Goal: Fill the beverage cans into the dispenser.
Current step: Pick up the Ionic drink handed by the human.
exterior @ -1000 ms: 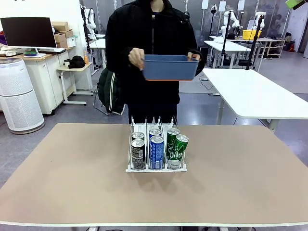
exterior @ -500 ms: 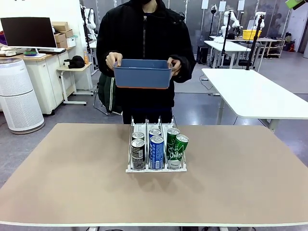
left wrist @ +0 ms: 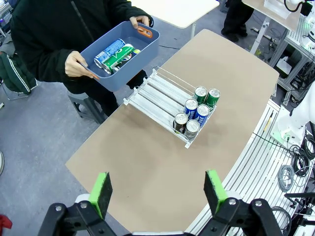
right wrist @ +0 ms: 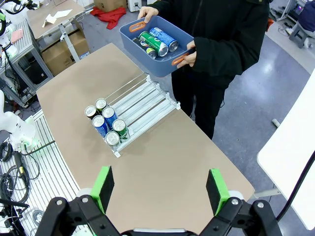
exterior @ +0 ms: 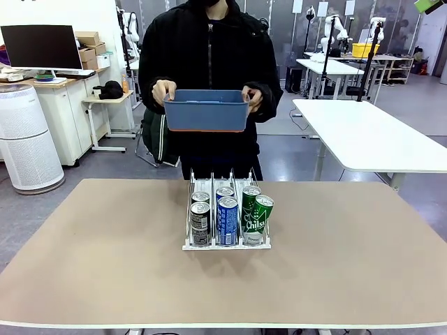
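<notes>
The dispenser (exterior: 225, 243) stands in the middle of the tan table, its three lanes holding several beverage cans (exterior: 228, 220) at the front: dark ones left, blue ones in the middle, green ones right. Behind it a person holds a blue bin (exterior: 207, 115) in both hands at chest height. The wrist views show more beverage cans (left wrist: 114, 51) lying in that bin (left wrist: 135, 64). My left gripper (left wrist: 157, 192) hangs open high above the table's near side, well clear of the dispenser (left wrist: 158, 96). My right gripper (right wrist: 160, 189) is open too, high above the table's near side.
The tan table (exterior: 105, 258) has wide bare areas left and right of the dispenser. A white table (exterior: 370, 136) stands behind on the right, a white air purifier (exterior: 24, 139) on the left. The dispenser's rear lane halves (left wrist: 150, 88) hold nothing.
The person has moved the blue bin from the picture's right to the middle of the chest. Neither gripper's jaws changed.
</notes>
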Motion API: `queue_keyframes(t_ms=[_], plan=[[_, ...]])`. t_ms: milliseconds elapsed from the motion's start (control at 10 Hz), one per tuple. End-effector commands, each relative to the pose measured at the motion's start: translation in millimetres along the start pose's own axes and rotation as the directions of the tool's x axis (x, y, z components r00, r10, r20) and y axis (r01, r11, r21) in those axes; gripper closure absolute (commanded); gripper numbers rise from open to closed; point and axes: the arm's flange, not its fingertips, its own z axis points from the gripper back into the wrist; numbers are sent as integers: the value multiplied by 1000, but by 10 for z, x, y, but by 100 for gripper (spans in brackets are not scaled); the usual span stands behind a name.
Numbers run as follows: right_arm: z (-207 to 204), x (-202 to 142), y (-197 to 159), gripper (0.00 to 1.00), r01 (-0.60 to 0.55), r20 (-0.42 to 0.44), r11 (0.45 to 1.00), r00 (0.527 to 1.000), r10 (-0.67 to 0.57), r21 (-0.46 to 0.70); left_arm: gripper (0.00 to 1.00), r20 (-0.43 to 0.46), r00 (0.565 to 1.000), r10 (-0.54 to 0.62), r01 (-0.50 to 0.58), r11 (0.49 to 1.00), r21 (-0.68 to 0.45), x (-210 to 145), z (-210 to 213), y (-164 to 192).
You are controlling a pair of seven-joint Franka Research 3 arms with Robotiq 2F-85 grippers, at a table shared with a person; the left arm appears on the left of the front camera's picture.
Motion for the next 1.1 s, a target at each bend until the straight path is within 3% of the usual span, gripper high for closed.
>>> queue_keyframes(t_ms=[0,1000], plan=[[-2,-6,1,0,1,2,1000,1000,-1,2,0,4,1000,-3,3,1000,-5,1,4,-3],[-2,-6,1,0,1,2,1000,1000,-1,2,0,4,1000,-3,3,1000,-5,1,4,-3]])
